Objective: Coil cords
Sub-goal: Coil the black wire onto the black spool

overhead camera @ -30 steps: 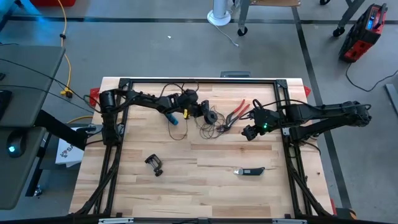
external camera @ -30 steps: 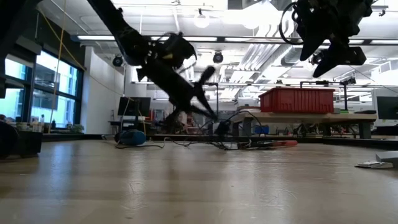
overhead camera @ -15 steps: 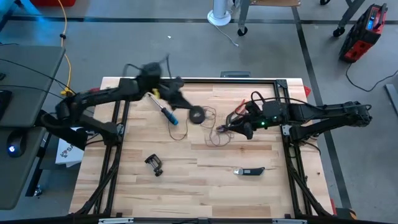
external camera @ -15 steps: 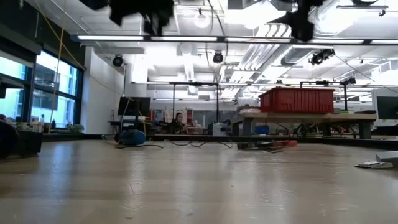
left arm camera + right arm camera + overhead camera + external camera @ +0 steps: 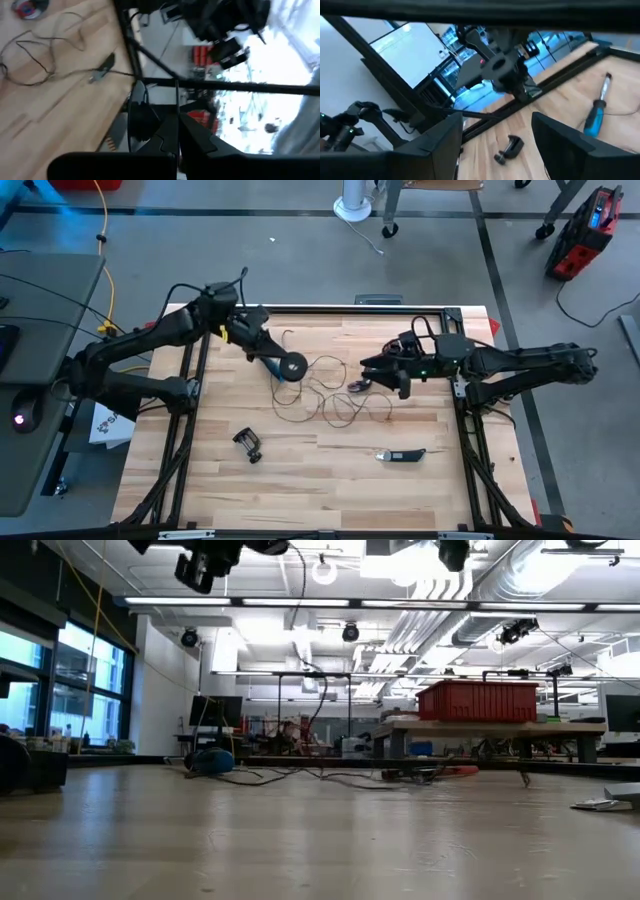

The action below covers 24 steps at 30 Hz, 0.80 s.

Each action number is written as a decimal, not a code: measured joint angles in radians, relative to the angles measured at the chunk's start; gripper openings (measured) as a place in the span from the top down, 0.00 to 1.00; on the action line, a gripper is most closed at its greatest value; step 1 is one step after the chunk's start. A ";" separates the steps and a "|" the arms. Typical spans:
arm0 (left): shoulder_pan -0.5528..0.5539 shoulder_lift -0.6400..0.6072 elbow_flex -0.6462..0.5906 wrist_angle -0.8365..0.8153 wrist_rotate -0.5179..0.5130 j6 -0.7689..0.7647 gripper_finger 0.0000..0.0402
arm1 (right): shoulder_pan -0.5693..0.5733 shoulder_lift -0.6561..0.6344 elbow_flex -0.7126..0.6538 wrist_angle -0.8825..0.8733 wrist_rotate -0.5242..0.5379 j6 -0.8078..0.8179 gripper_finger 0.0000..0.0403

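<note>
Cord (image 5: 345, 408), a single hair-thin dark strand, sprawls in loose loops across the wooden table (image 5: 400, 500), running from its one small black reel (image 5: 294, 365) towards the right arm's side. The reel is held up above the blue handle of the lone screwdriver (image 5: 266, 358). Just beyond the reel on the left arm's side, the left gripper (image 5: 250, 332) hangs raised, fingers pinched together on the reel, a strand of cord climbing from the tabletop in the low view. On the reel's other side, past the loops, the right gripper (image 5: 372, 370) hovers with fingers spread wide and empty over one pair of red pliers (image 5: 357, 386). One black clamp (image 5: 248, 444) and one dark knife-like tool (image 5: 402, 454) lie well apart from the reel, towards the near edge. Half a second earlier the reel was nearer the pliers and the cord was bunched tighter.
</note>
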<state>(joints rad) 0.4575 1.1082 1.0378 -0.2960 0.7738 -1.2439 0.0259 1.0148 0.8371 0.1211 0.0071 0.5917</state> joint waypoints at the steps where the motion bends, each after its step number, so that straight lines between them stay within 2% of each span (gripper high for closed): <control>1: -0.005 0.000 0.000 -0.044 -0.020 0.031 1.00 | -0.004 0.009 0.000 0.007 0.000 -0.004 0.43; 5: -0.025 0.005 -0.002 -0.286 -0.195 0.171 1.00 | -0.020 0.032 0.000 0.014 0.000 0.020 0.43; 7: -0.040 0.002 -0.002 -0.312 -0.282 0.235 1.00 | -0.021 0.040 0.000 0.010 -0.003 0.036 0.43; 8: -0.045 -0.005 -0.002 -0.269 -0.308 0.287 1.00 | -0.020 0.042 0.000 -0.002 -0.014 0.036 0.43; 13: -0.085 -0.044 0.000 0.254 -0.422 0.571 1.00 | -0.020 0.059 0.000 0.012 -0.038 0.036 0.43; 16: -0.085 -0.045 0.000 0.598 -0.553 0.638 1.00 | -0.020 0.060 0.000 0.045 -0.037 0.037 0.43; 18: -0.084 -0.045 0.000 0.800 -0.602 0.667 1.00 | -0.020 0.060 0.000 0.081 -0.037 0.042 0.43; 21: -0.086 -0.047 0.001 0.992 -0.689 0.620 1.00 | -0.020 0.060 0.000 0.131 -0.038 0.079 0.43; 24: -0.091 -0.039 0.001 1.089 -0.706 0.413 1.00 | -0.020 0.059 0.000 0.160 -0.038 0.082 0.43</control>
<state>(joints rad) 0.3664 1.0689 1.0386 0.7935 0.0677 -0.8312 0.0063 1.0740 0.8371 0.2813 -0.0307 0.6732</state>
